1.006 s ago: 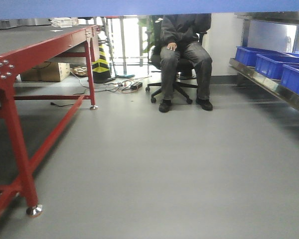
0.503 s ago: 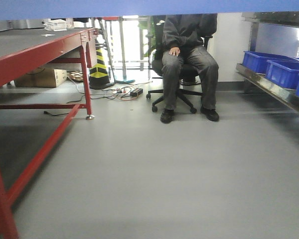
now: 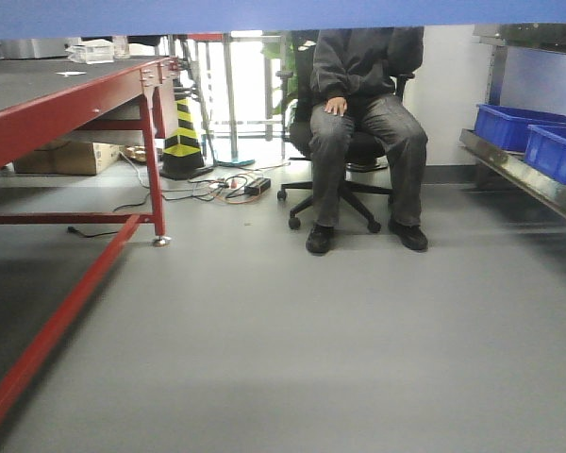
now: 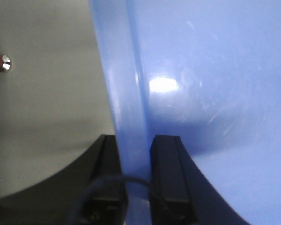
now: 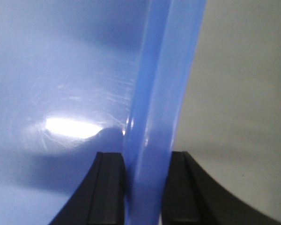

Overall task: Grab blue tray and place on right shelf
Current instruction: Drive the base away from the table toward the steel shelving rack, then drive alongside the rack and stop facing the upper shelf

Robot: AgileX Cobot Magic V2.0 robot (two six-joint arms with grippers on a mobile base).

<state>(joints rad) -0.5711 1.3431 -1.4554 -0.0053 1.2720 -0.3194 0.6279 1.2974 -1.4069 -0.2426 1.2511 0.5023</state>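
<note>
The blue tray (image 3: 264,14) spans the top of the front view as a light-blue band, carried above the floor. In the left wrist view my left gripper (image 4: 135,145) is shut on the tray's left rim (image 4: 126,93), one black finger each side. My right gripper (image 5: 146,161) is shut on the tray's right rim (image 5: 164,84) in the same way. The tray's glossy inside (image 5: 61,93) fills much of both wrist views. The right shelf (image 3: 524,175), shiny steel, runs along the right edge of the front view.
Two dark-blue bins (image 3: 533,137) sit on the shelf. A red-framed, black-topped table (image 3: 66,104) stands at left. A person on an office chair (image 3: 363,123) sits ahead, with a striped cone (image 3: 182,132) and cables (image 3: 236,184) on the grey floor.
The view has swung and shifted: the table's near leg left the frame, the shelf and bins slid rightward, the seated person appears nearer. Both grippers still hold the tray.
</note>
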